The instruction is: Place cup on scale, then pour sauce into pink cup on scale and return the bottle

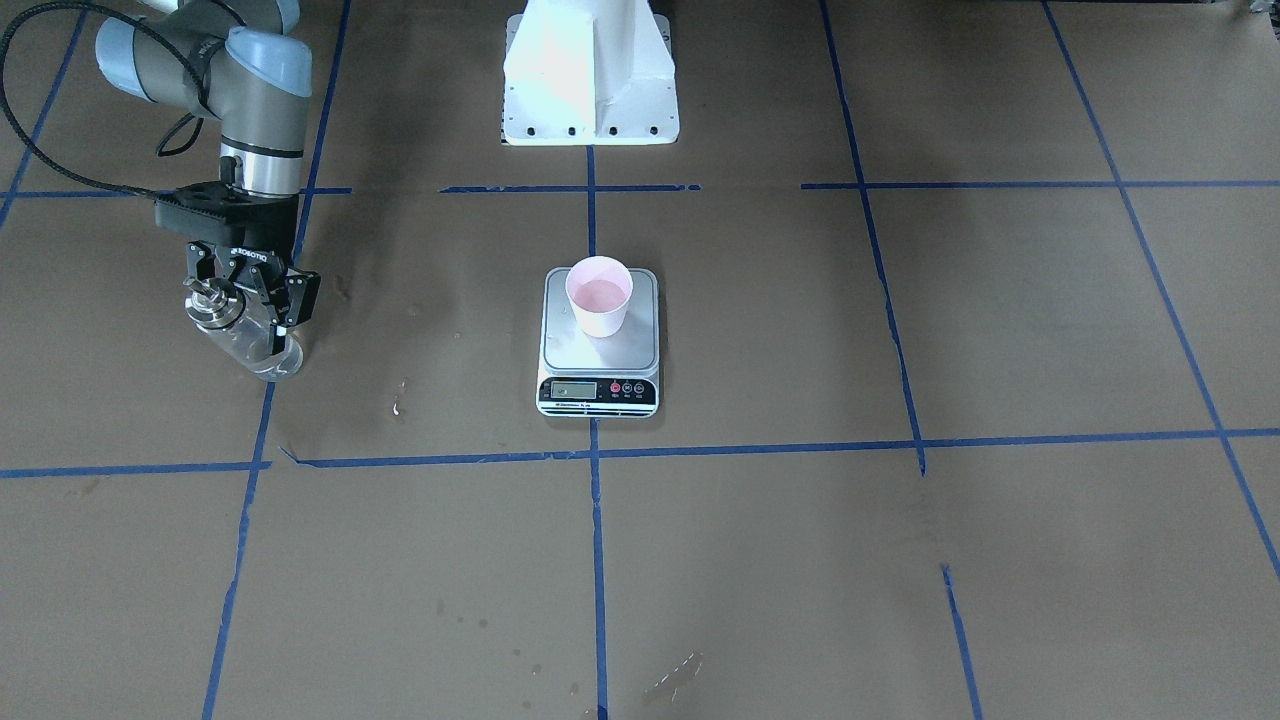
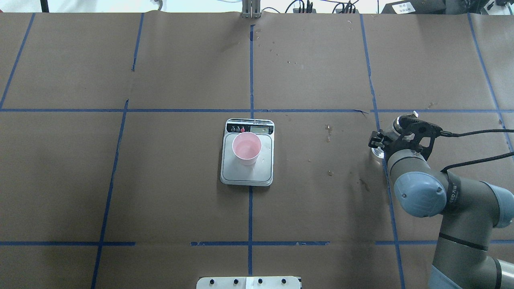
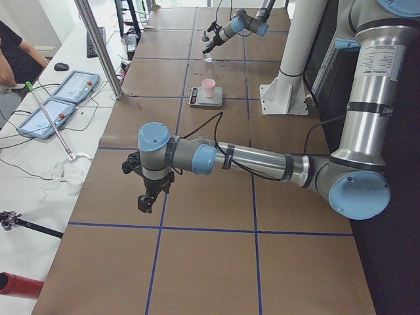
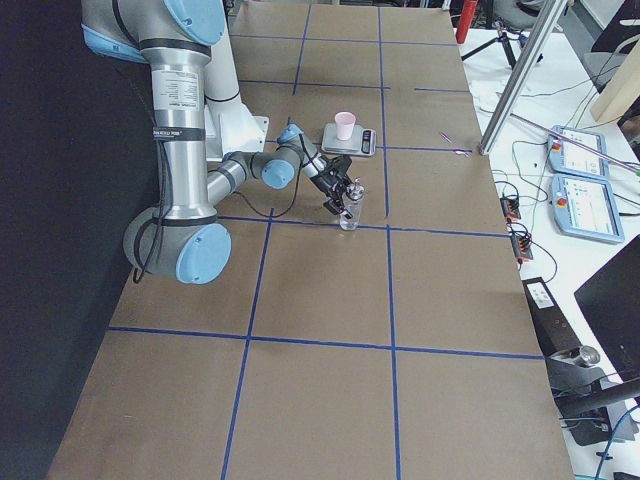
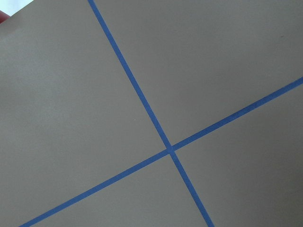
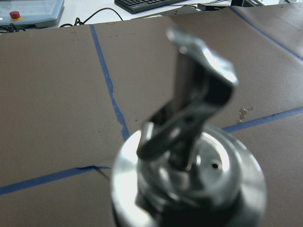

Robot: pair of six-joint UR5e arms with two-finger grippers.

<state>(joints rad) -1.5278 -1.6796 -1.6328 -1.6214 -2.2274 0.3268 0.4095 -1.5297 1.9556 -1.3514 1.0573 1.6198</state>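
On the table's right side, the right tool grips the bottle. The cup stands on the scale, midway between the side edges. We cannot tell whether pouring or the bottle's release is pending. The left tool is open and empty.

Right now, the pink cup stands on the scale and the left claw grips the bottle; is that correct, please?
Not quite: the right claw grips the bottle, as the front-facing view shows. The cup does stand on the scale.

Bottle clear glass, cap glossy metal; scale platform matt silver metal.
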